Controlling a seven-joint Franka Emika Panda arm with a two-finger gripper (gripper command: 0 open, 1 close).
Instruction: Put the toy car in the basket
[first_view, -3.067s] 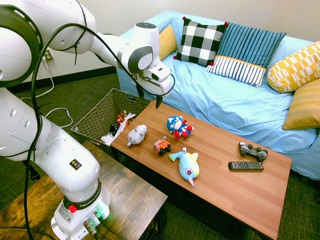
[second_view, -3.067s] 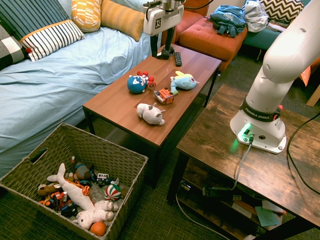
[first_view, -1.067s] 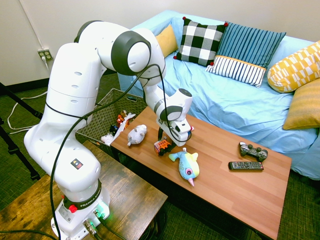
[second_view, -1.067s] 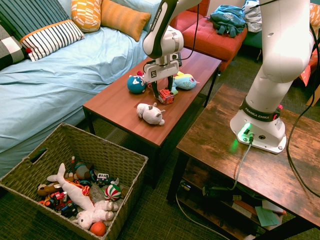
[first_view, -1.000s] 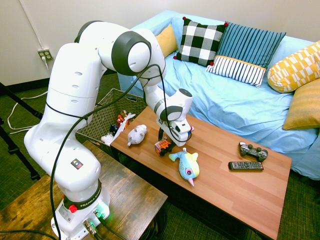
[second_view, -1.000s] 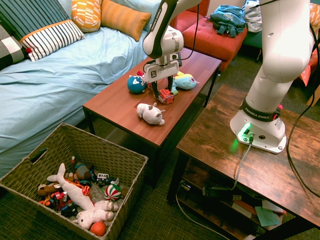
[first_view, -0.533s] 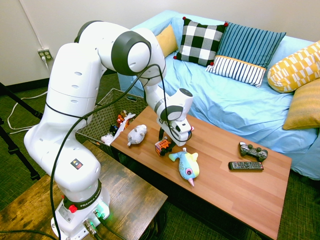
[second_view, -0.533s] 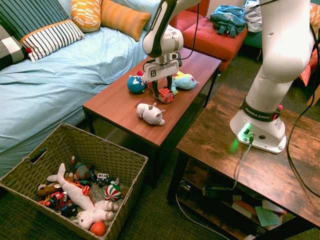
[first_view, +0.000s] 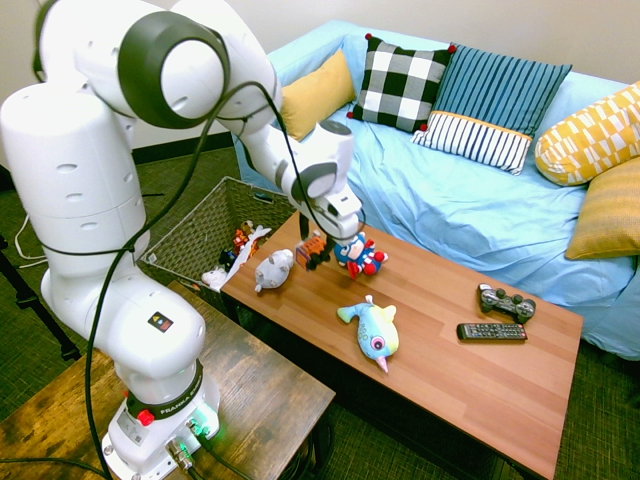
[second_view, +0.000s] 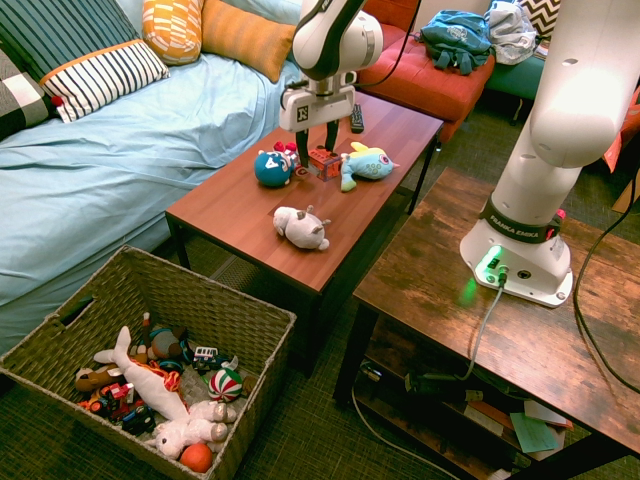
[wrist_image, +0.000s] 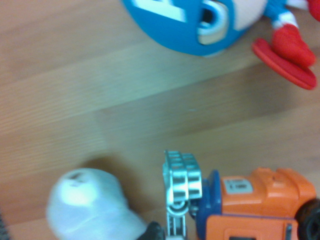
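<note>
The sofa (first_view: 470, 200) with its light blue cover is behind the claw, on the far side of the bench. The bench (first_view: 470, 350), a low wooden one, is directly under the claw. The basket (second_view: 150, 300) of dark woven wicker stands on the floor beyond the short end of the bench, well apart from the claw and lower than it; many small toys lie inside it.

The claw (second_view: 318, 152) points straight down and is clenched on the toy car (second_view: 323, 162), which hangs in the air above the bench and does not touch the wood. In the wrist view the toy car (wrist_image: 255, 207) shows its orange body, a blue part and a grey grille at one end. Its long axis is about level, and the grille end points toward the grey plush animal (wrist_image: 90, 210). A small white label is on its roof, but the writing there is too blurred to read.

The fish plush (first_view: 372, 330), turquoise with a pink tip, lies on the bench near the claw. The red-and-blue plush figure (first_view: 358, 255) lies just beside the claw. The grey plush animal (first_view: 272, 270) lies between the claw and the basket. On the arm's base the words "FRANKA EMIKA" are readable.
</note>
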